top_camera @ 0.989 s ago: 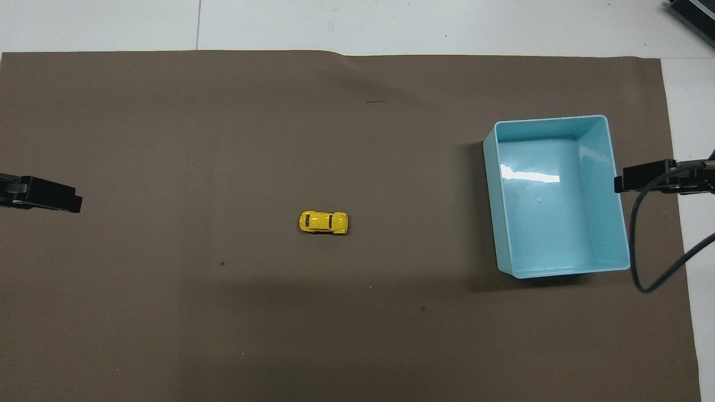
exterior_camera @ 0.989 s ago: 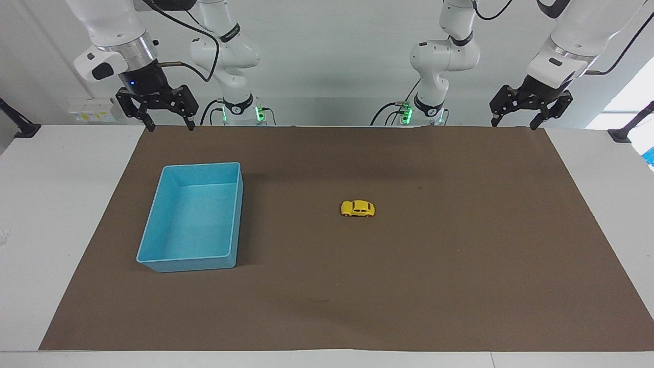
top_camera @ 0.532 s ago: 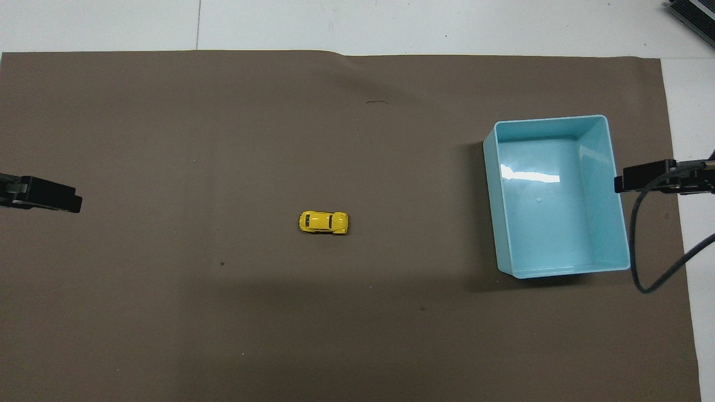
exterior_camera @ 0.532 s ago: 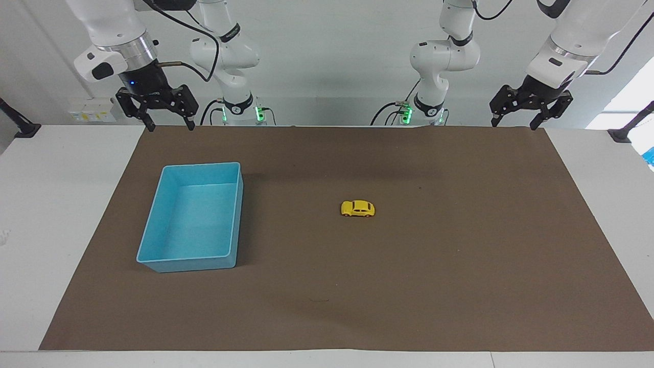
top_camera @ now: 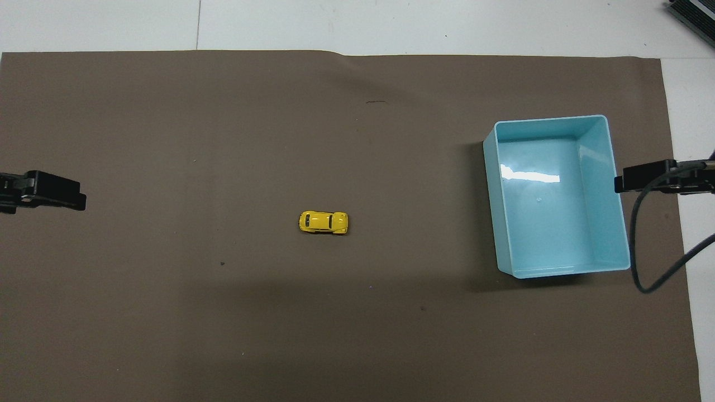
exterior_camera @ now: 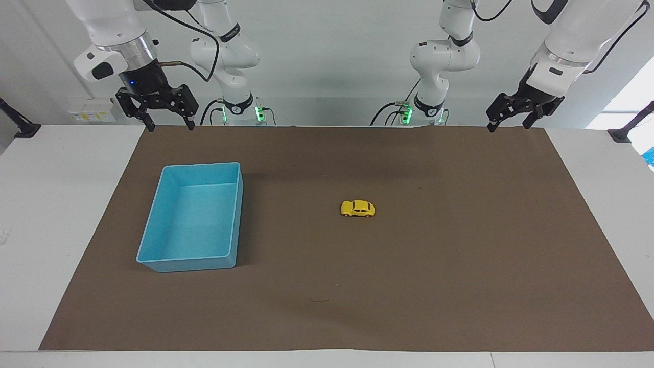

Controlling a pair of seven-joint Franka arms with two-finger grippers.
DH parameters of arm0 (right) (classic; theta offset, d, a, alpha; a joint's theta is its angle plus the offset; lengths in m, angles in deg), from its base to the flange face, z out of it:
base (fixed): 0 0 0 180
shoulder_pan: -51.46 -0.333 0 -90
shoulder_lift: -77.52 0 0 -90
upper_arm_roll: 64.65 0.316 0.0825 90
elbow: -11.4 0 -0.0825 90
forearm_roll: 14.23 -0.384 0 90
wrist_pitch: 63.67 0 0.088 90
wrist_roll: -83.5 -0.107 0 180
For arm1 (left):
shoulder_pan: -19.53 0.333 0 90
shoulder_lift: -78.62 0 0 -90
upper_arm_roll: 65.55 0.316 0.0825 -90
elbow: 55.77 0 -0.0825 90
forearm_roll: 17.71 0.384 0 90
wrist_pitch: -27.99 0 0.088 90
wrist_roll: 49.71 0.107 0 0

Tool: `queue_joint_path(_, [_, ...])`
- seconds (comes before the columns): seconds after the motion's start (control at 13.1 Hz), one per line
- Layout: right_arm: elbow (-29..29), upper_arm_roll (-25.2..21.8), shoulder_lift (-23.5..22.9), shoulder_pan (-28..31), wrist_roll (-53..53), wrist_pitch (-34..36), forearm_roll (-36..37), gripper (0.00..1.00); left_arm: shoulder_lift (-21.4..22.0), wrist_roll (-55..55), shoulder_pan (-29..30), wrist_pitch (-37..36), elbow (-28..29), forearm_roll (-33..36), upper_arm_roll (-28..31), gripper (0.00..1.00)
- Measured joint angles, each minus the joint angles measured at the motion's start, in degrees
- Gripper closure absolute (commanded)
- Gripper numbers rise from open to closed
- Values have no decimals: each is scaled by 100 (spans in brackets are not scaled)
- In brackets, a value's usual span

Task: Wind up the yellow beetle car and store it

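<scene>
The yellow beetle car (exterior_camera: 357,208) (top_camera: 323,222) stands on its wheels near the middle of the brown mat, untouched. My left gripper (exterior_camera: 507,124) hangs open in the air over the mat's left side, at the left arm's end; only a dark tip of it (top_camera: 56,191) shows in the overhead view. My right gripper (exterior_camera: 170,125) hangs open at the right arm's end, above the light-blue bin (exterior_camera: 153,258) (top_camera: 505,268). Neither gripper holds anything.
The empty light-blue bin sits on the brown mat (exterior_camera: 460,286) toward the right arm's end. A black cable (top_camera: 642,285) from the right arm loops beside the bin. White table (exterior_camera: 51,204) surrounds the mat.
The left gripper has turned and shifted slightly toward the table's middle. The car, the bin and the right gripper have not moved.
</scene>
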Motion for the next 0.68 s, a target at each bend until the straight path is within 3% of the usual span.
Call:
queue_joint_path(0.3, [0, 0, 0, 0, 0, 0, 0, 0, -14, -2006, -359, 39, 224, -5, -41, 0])
queue_joint_path(0.68, [0, -2, 1, 0, 0, 0, 0, 0, -45, -4969, -812, 875, 751, -24, -68, 0])
